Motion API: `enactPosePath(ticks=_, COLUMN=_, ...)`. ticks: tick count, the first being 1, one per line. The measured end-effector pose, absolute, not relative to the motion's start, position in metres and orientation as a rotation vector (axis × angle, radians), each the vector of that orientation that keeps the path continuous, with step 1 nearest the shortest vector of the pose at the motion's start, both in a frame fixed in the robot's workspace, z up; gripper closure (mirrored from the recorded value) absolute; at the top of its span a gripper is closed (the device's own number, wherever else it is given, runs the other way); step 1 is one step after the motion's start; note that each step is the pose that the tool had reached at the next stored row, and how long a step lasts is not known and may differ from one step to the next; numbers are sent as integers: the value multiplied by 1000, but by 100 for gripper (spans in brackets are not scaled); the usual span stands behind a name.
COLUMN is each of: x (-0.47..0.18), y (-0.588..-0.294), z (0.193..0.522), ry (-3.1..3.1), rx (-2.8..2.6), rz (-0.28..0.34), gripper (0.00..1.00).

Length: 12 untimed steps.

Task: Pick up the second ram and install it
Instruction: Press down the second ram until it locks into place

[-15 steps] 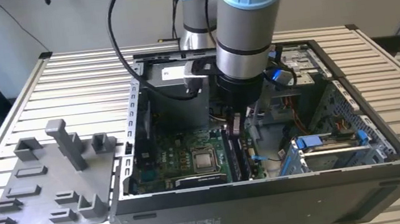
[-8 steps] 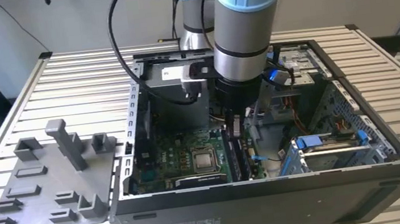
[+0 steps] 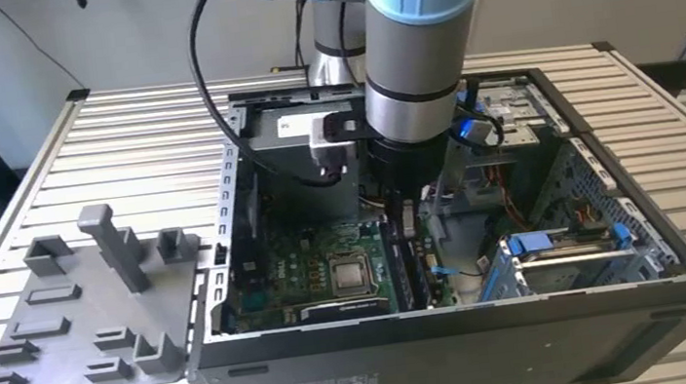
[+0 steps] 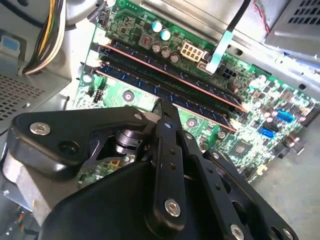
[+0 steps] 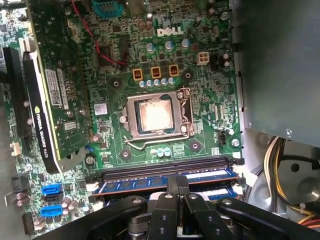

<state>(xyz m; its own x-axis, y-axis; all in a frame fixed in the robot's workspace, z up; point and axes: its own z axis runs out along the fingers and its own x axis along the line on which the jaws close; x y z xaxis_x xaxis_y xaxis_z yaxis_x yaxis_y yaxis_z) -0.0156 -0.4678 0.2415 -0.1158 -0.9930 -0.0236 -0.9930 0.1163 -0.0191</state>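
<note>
Slatted metal bench (image 3: 114,141) carries an open PC case (image 3: 468,353) lying on its side, with a grey fixture tray (image 3: 58,325) just beside it on the exterior view's left. Arm reaches down into the case, over the motherboard (image 5: 210,100); gripper (image 5: 176,186) sits right above the memory slots, next to the bare CPU.

In the first wrist view the fingers (image 5: 172,192) are drawn together, tips meeting over the top edge of a seated-looking stick. I read that stick as the second ram (image 5: 150,184), lying in the slot under the tips, parallel to the empty black slot (image 5: 165,164) beside it. Probably a pinch or press on its spine, so force goes straight down into the slot. Can't confirm the latches have closed.

Second wrist view shows the fingertip (image 4: 167,111) at the slot bank, with long sticks running along it; which one is under the tip isn't clear from there. Graphics card (image 5: 45,90) stands well clear on the near side of the socket in the exterior view.
</note>
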Motion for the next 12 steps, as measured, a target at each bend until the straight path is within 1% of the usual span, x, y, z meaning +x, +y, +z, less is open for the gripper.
enactPosePath(ticks=3, x=-16, y=-469, z=241, ry=2282, rx=-2105, rz=-6, gripper=89)
enactPosePath(ticks=12, x=-16, y=-471, z=239, ry=2274, rx=-2114, rz=-6, gripper=89)
